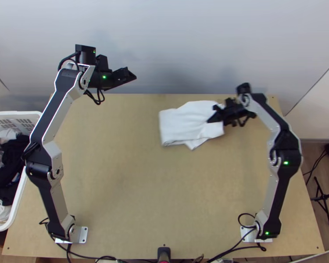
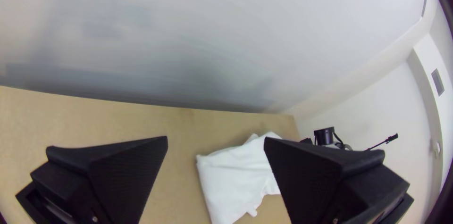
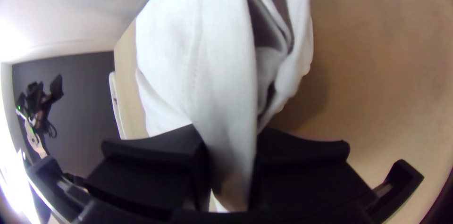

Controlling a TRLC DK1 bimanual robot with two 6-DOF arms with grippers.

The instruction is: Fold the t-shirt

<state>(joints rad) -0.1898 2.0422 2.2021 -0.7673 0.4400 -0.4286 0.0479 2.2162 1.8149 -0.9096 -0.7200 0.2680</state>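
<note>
The right pincer (image 1: pixel 215 114) clasps a fold of white t-shirt (image 1: pixel 182 123).

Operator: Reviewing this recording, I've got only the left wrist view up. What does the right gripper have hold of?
Observer: The right gripper has a gathered strip of the white t-shirt between its fingers.

Operator: And where does my own gripper sit from above?

Observer: In the top view, the left gripper appears past the table's far edge, to the left of the shirt.

Operator: Anything beside the table?

Observer: A white basket at its left, holding dark and light clothes.
</note>
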